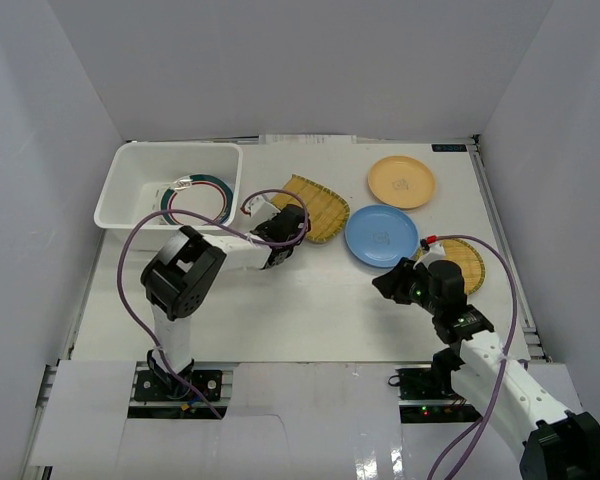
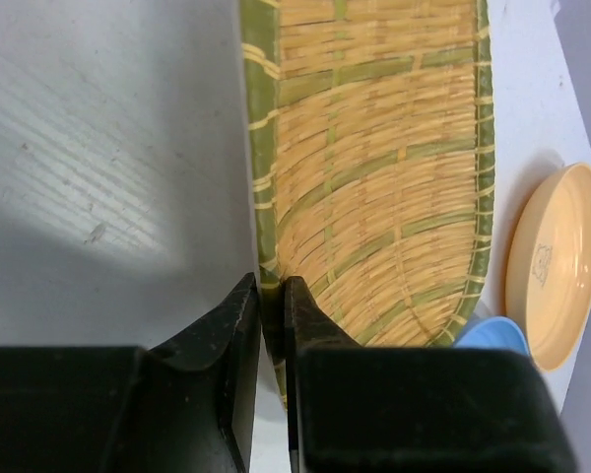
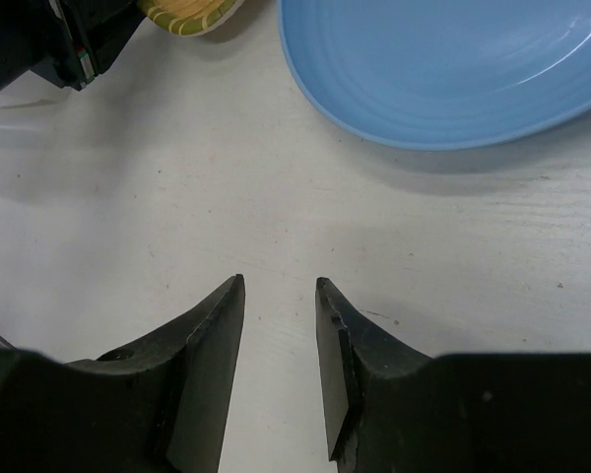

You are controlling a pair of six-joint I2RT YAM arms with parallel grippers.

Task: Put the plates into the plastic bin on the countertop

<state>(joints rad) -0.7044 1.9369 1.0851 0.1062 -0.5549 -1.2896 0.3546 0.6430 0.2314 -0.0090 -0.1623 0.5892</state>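
Note:
My left gripper (image 1: 296,222) is shut on the near rim of a yellow woven bamboo-look plate (image 1: 318,208), which takes up the upper middle of the left wrist view (image 2: 384,177). The white plastic bin (image 1: 123,170) stands at the far left and holds a white patterned-rim plate (image 1: 196,197). A blue plate (image 1: 380,236), also in the right wrist view (image 3: 443,69), lies mid-right on the countertop (image 1: 300,300). A yellow-orange plate (image 1: 401,181) lies beyond it. A second woven plate (image 1: 465,264) is partly hidden behind my right arm. My right gripper (image 1: 385,285) is open and empty, just short of the blue plate.
White walls close in the countertop on three sides. The bin's right wall (image 1: 236,185) is just left of the held woven plate. Purple cables loop over both arms.

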